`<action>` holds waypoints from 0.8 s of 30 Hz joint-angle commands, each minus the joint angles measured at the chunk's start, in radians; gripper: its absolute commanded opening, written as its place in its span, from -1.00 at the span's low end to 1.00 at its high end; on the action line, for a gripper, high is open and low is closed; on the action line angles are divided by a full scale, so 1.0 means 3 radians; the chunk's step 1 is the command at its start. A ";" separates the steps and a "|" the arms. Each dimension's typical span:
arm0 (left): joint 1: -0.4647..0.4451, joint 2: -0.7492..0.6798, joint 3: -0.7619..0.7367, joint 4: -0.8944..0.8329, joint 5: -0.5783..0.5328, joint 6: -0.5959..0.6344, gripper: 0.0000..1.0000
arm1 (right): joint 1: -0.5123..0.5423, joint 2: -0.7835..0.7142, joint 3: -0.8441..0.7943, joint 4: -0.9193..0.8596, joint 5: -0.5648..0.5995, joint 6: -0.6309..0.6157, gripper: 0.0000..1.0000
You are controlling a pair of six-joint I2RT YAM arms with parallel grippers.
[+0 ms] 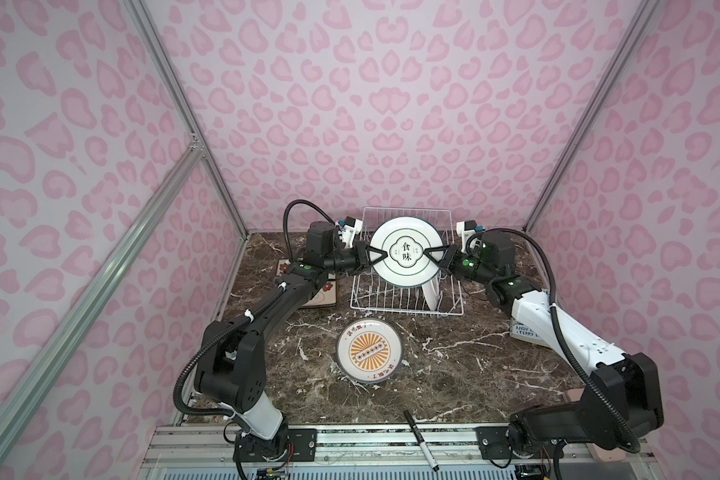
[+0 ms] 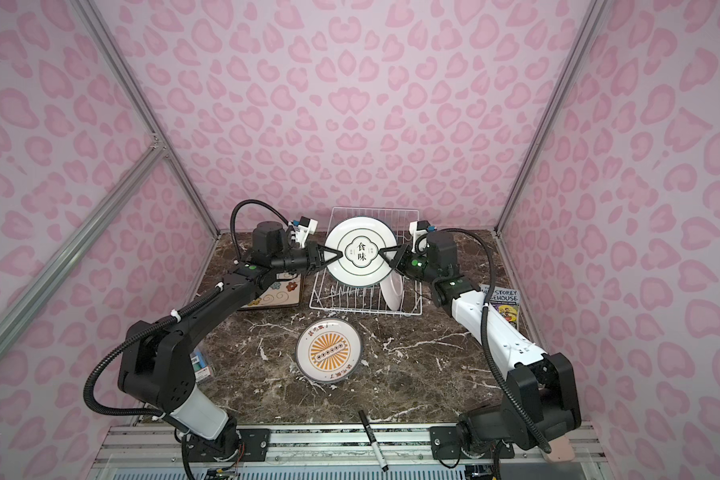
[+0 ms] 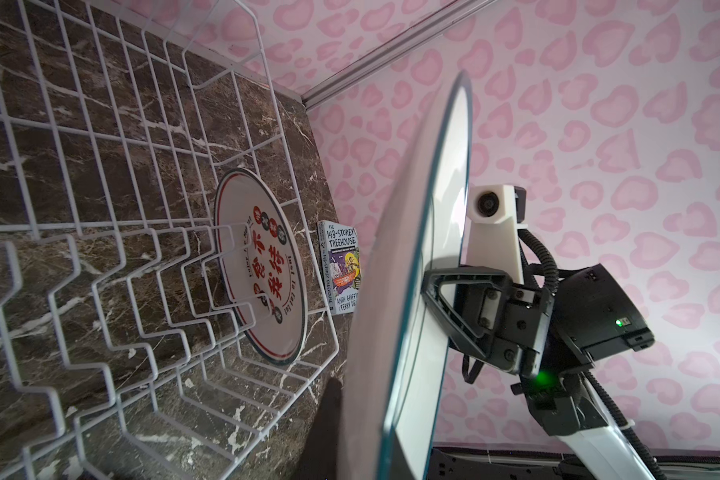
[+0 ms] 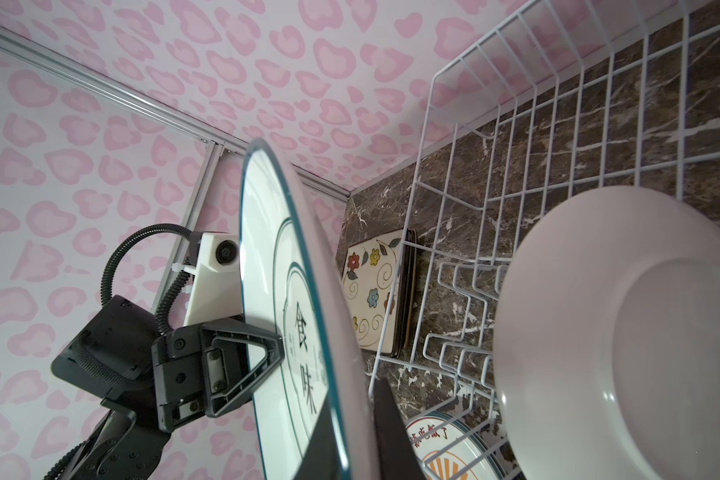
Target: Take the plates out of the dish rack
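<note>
A round white plate [image 1: 408,253] [image 2: 360,253] with black characters and a teal rim hangs upright above the dish rack [image 1: 408,312] [image 2: 366,311]. My left gripper [image 1: 381,255] [image 2: 335,254] is shut on its left rim, and in the left wrist view the fingers [image 3: 329,415] straddle the plate's edge [image 3: 412,291]. My right gripper [image 1: 426,251] [image 2: 381,251] [image 4: 356,440] pinches the opposite rim. A second round plate [image 1: 431,295] [image 3: 262,266] [image 4: 620,332] with red characters stands in the rack's tines. A sunburst plate [image 1: 368,351] [image 2: 328,350] lies flat on the table before the rack.
Square flowered plates [image 2: 277,293] [image 4: 372,291] are stacked left of the rack, partly under the left arm. A book [image 2: 503,303] [image 3: 341,270] lies at the right beside the right arm. A black marker [image 1: 420,440] rests on the front rail. Pink walls close in three sides.
</note>
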 commanded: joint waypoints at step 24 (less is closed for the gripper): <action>0.0011 -0.0690 -0.0152 -0.0482 -0.0424 0.0538 -0.93 | 0.0019 -0.0513 0.0063 -0.0731 0.0766 -0.1058 0.96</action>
